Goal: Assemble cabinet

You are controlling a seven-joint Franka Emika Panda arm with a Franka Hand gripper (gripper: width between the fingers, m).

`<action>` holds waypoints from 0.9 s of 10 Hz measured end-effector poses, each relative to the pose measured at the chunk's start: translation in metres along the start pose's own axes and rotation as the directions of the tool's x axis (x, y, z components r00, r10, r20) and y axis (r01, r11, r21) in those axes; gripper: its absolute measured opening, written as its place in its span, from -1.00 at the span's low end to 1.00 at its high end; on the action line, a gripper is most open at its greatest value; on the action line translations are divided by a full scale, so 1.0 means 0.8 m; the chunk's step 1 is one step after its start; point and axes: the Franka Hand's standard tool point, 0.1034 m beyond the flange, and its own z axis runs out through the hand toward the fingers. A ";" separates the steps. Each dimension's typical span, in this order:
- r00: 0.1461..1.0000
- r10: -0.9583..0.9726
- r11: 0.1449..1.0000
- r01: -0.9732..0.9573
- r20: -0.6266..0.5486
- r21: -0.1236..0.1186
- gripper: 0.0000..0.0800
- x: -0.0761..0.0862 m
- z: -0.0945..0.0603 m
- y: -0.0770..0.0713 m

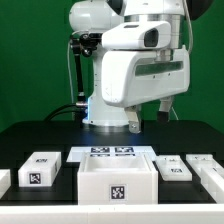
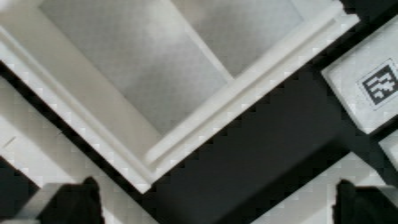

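Observation:
The cabinet (image 1: 117,180) is a large white box with an open top and one black-and-white tag on its front. It stands at the front middle of the black table. My gripper (image 1: 150,112) hangs well above it, open and empty. In the wrist view the cabinet (image 2: 160,70) shows its hollow white inside and a corner of its rim. The gripper (image 2: 215,200) is open wide above that corner, with nothing between the two dark fingertips (image 2: 75,202).
The marker board (image 1: 111,152) lies flat behind the cabinet. Smaller tagged white parts lie at the exterior view's left (image 1: 40,168) and right (image 1: 172,168), with more at both edges. One tagged part (image 2: 379,85) shows in the wrist view.

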 end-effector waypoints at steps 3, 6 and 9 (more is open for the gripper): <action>1.000 0.000 1.000 0.000 0.000 0.001 0.63 0.000 0.002 0.000; 0.999 -0.042 0.999 0.042 0.005 0.002 0.63 -0.027 0.016 -0.015; 0.994 -0.114 0.994 0.114 0.005 0.002 0.63 -0.049 0.023 -0.037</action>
